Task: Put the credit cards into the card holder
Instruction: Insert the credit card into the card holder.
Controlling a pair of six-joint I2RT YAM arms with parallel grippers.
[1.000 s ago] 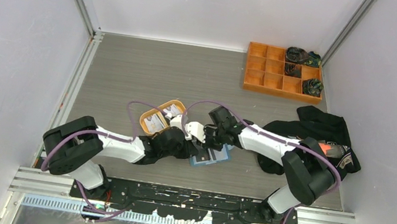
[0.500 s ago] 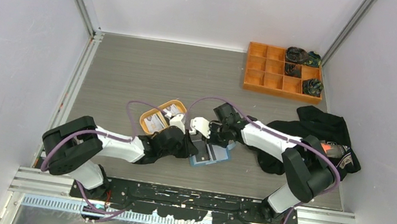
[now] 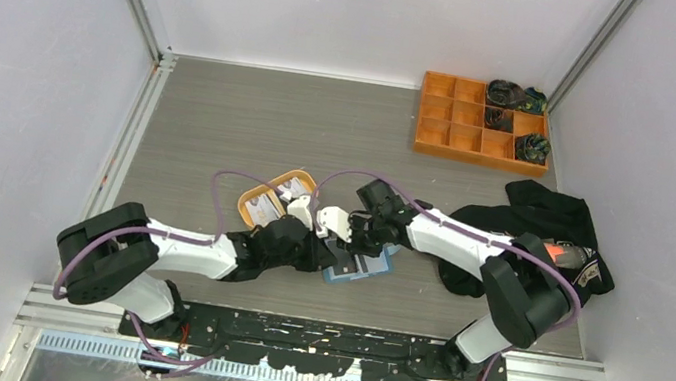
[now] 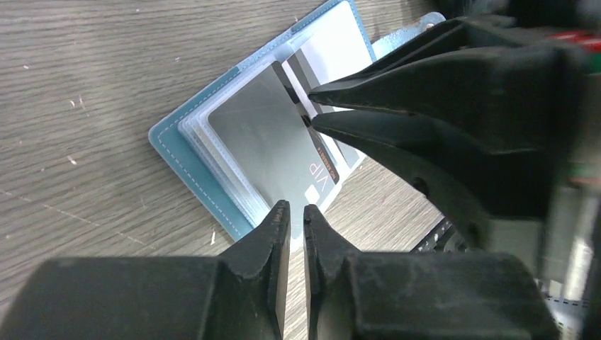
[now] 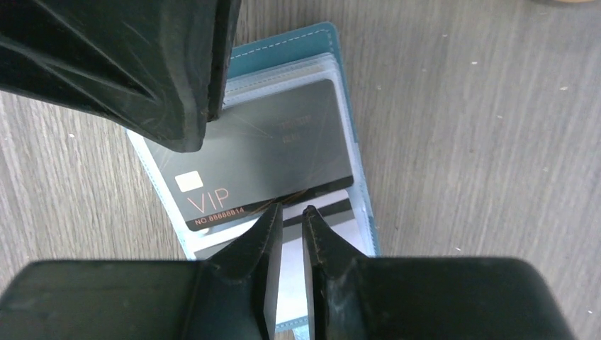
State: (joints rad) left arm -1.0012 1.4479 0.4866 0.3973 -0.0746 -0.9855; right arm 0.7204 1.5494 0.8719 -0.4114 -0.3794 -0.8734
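**Card holder** [image 4: 170,142]: blue, lying open on the counter [image 4: 85,64] directly beneath both claws, with its clear pockets fanned out. The right claw cuts off its far half. From above, the wrists hide only part of it.

**Dark card** [image 5: 269,156], lettered VIP: lies across the pockets between the two claws, one corner hidden under the left claw. Whether it sits inside a sleeve is unclear.

**Striped card** [image 5: 333,207]: just beside the right claw's tips, mostly covered.

**Left claw** [image 4: 292,210]: jaws a narrow slit apart at the dark card's edge; grip indeterminable.

**Right claw** [image 5: 289,212]: likewise a slit apart, astride the opposite edge; grip indeterminable.

**Orange tray** [image 3: 297,176]: just behind the left claw, partly hidden, holding white cards [image 3: 262,205].
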